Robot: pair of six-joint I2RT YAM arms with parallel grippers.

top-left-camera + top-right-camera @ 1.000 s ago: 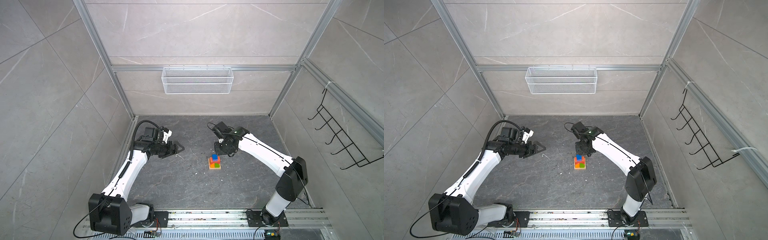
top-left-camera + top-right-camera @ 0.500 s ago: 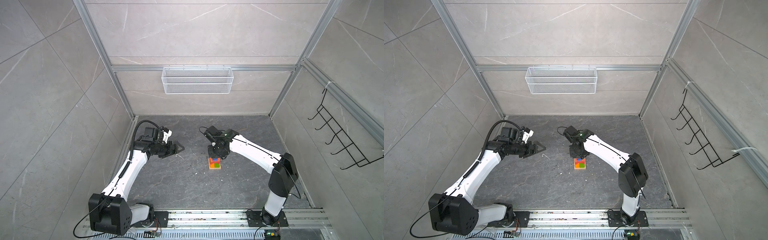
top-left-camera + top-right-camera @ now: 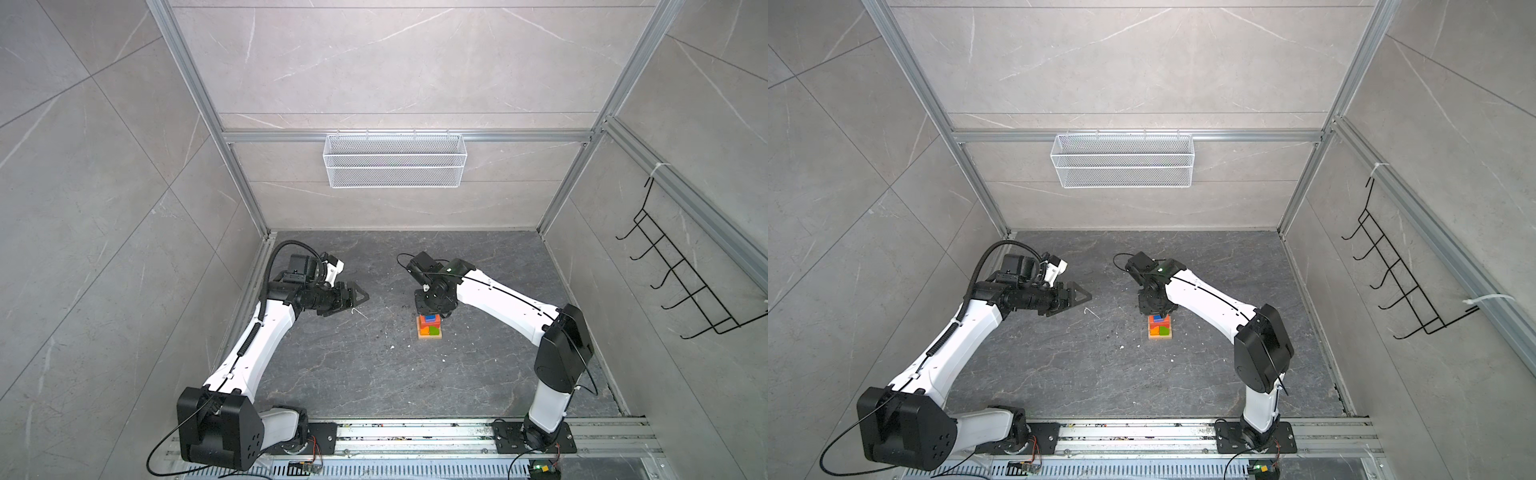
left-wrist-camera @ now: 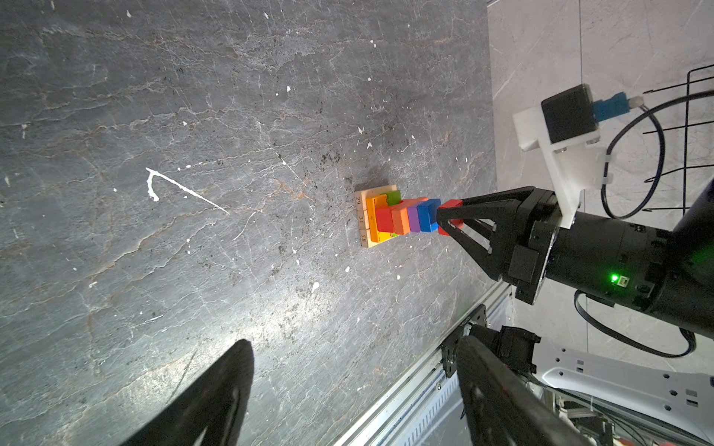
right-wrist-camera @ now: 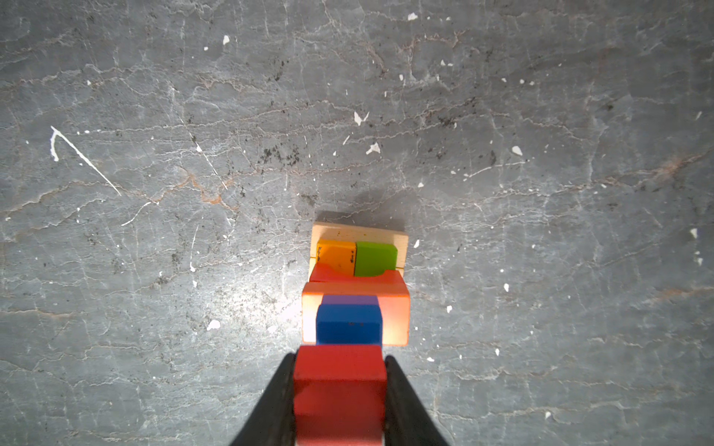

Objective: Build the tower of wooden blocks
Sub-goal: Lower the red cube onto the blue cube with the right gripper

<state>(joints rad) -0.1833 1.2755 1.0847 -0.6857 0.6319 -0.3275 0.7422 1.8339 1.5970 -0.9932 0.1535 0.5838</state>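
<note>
The tower (image 3: pixel 430 329) (image 3: pixel 1160 327) stands mid-floor: a tan base (image 5: pixel 359 233), orange (image 5: pixel 335 255) and green (image 5: pixel 375 258) blocks, red and orange bars, then a purple cube (image 5: pixel 349 299) and a blue cube (image 5: pixel 349 324) (image 4: pixel 428 215) on top. My right gripper (image 5: pixel 340 359) (image 4: pixel 440 216) is shut on a red cube (image 5: pixel 340 386) (image 4: pixel 452 204), held right at the blue cube's top; whether they touch I cannot tell. In both top views the right wrist hides the cube. My left gripper (image 3: pixel 361 297) (image 3: pixel 1086 296) (image 4: pixel 353 343) hangs open and empty, well to the left of the tower.
A white wire basket (image 3: pixel 395 162) hangs on the back wall and a black hook rack (image 3: pixel 681 282) on the right wall. The arms' mounting rail (image 3: pixel 415 432) runs along the front edge. A white scratch (image 4: pixel 185 189) marks the dark floor.
My right gripper has moved left and forward with the red cube, from behind the tower to directly over it. The left arm has not moved.
</note>
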